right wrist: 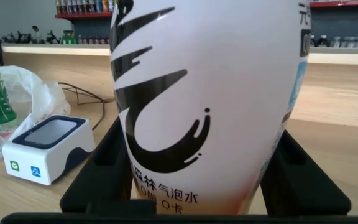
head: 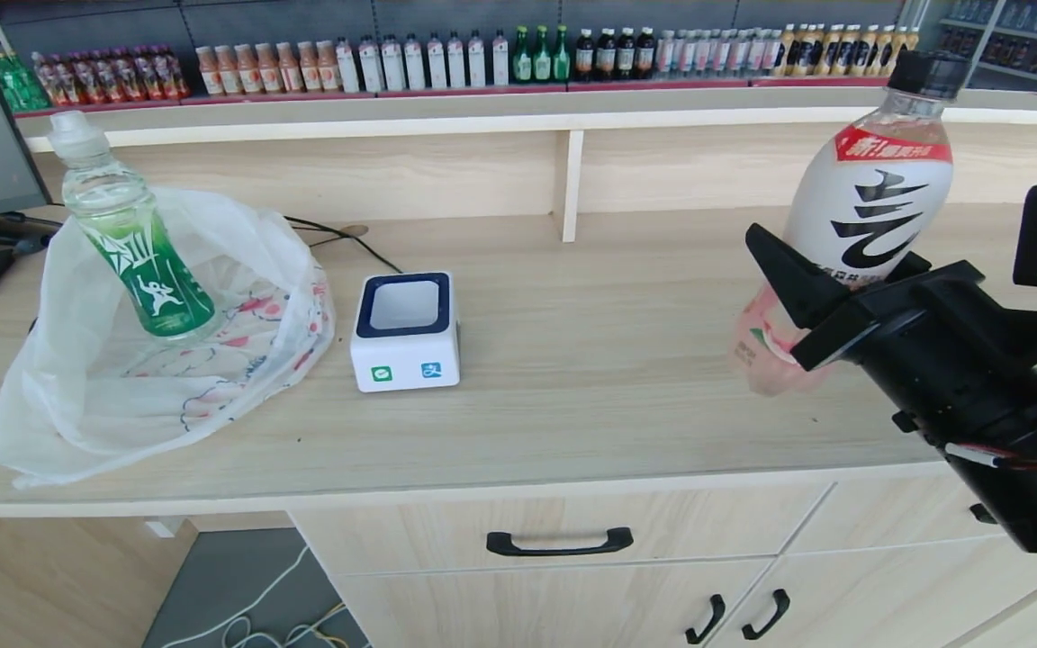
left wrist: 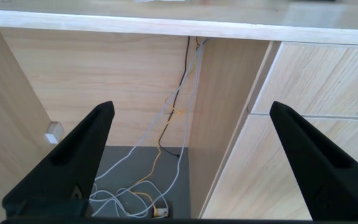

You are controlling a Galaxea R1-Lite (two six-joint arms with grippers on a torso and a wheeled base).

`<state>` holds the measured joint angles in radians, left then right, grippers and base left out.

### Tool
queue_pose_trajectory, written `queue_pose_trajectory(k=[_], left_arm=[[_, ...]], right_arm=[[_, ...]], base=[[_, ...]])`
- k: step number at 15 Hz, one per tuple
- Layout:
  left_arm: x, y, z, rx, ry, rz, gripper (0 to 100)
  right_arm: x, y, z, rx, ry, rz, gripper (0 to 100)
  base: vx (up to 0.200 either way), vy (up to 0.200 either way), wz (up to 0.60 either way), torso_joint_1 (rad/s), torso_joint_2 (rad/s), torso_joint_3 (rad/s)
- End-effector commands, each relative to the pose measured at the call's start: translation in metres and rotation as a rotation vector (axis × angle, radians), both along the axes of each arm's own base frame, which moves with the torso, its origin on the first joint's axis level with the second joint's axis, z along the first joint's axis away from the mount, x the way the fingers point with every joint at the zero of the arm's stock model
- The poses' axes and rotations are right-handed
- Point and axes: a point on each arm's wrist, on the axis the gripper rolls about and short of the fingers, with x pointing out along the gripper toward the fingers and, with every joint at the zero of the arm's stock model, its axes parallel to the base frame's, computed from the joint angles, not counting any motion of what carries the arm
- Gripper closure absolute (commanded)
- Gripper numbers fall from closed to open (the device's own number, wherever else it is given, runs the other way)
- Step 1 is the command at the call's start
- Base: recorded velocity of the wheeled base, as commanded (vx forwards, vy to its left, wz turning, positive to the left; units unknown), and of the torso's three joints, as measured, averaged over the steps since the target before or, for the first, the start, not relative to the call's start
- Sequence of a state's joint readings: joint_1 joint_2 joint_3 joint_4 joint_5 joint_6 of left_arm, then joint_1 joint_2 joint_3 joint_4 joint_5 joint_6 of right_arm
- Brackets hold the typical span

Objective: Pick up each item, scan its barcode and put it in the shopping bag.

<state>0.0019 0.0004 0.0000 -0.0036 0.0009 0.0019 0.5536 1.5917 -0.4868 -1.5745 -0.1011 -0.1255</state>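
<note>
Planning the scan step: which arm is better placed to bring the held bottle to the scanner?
Right. The right gripper holds the white-labelled pink plastic bottle over the wooden counter, right of the white, blue-rimmed scanner box. The left gripper hangs open, empty, below the counter's edge.

- On the white bottle: a large black brush-stroke character, and white characters on a red band.
- On the scanner: one green and one blue icon.
- On the green bottle: white characters.

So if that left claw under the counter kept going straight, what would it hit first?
The left gripper would probably meet the hanging cables first, then the wooden back panel of the recess; depth is unclear.
</note>
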Motion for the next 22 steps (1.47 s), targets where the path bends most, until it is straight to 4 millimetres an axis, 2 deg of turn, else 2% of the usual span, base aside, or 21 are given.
queue_pose_trajectory(k=[1, 14, 22], left_arm=[[0.0, 0.0, -0.0001, 0.0, 0.0, 0.0, 0], [0.0, 0.0, -0.0001, 0.0, 0.0, 0.0, 0], [0.0, 0.0, -0.0001, 0.003, 0.0, 0.0, 0]], right_arm=[[-0.0004, 0.0003, -0.0006, -0.003, 0.004, 0.003, 100], [-0.0022, -0.0008, 0.0002, -0.002, 0.001, 0.003, 100], [0.0047, 0.0053, -0.0074, -0.037, 0.018, 0.0, 100]], base=[[0.0, 0.2, 0.0, 0.022, 0.0, -0.012], [0.0, 0.2, 0.0, 0.003, 0.0, 0.002], [0.0, 0.0, 0.0, 0.0, 0.0, 0.0]])
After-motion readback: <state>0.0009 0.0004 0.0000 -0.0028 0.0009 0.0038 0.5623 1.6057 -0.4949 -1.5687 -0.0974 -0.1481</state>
